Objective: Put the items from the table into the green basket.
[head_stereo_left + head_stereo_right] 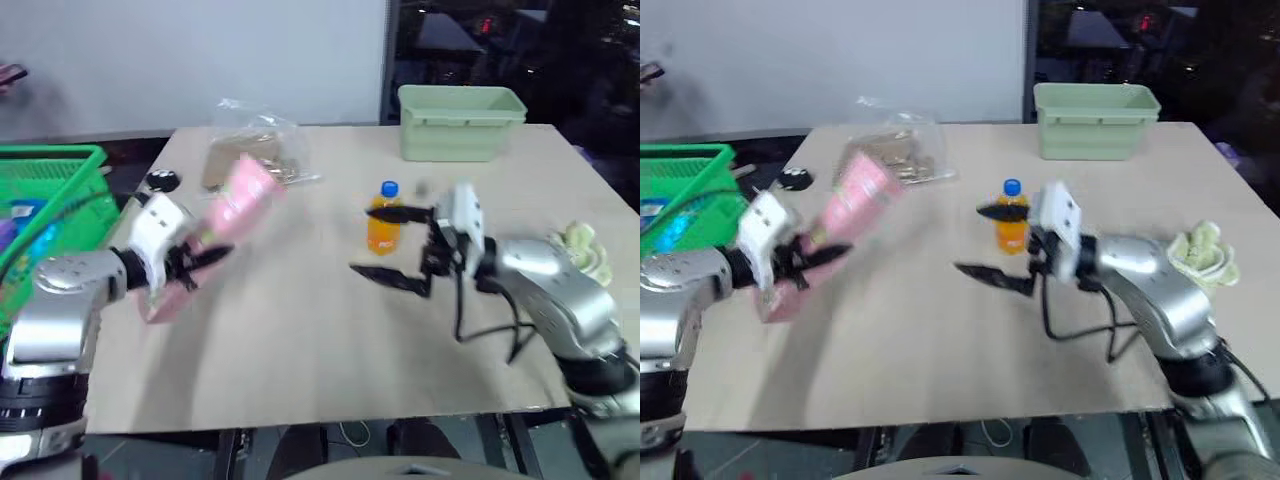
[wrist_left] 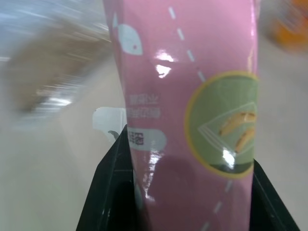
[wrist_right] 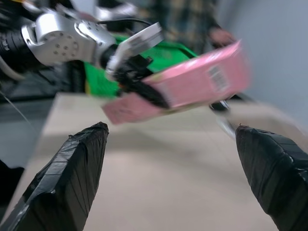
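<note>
The desk carries most things. At its far right corner stands a tub. At the far left lies a clear bag, and left of it, near the edge, a small round object. The drink bottle stands upright near the middle, beyond the fingers of the right tool. The fluffy cloth lies at the right edge. The long box is above the left part of the desk, tilted, clamped in the left tool. The lattice basket stands left of the desk.
</note>
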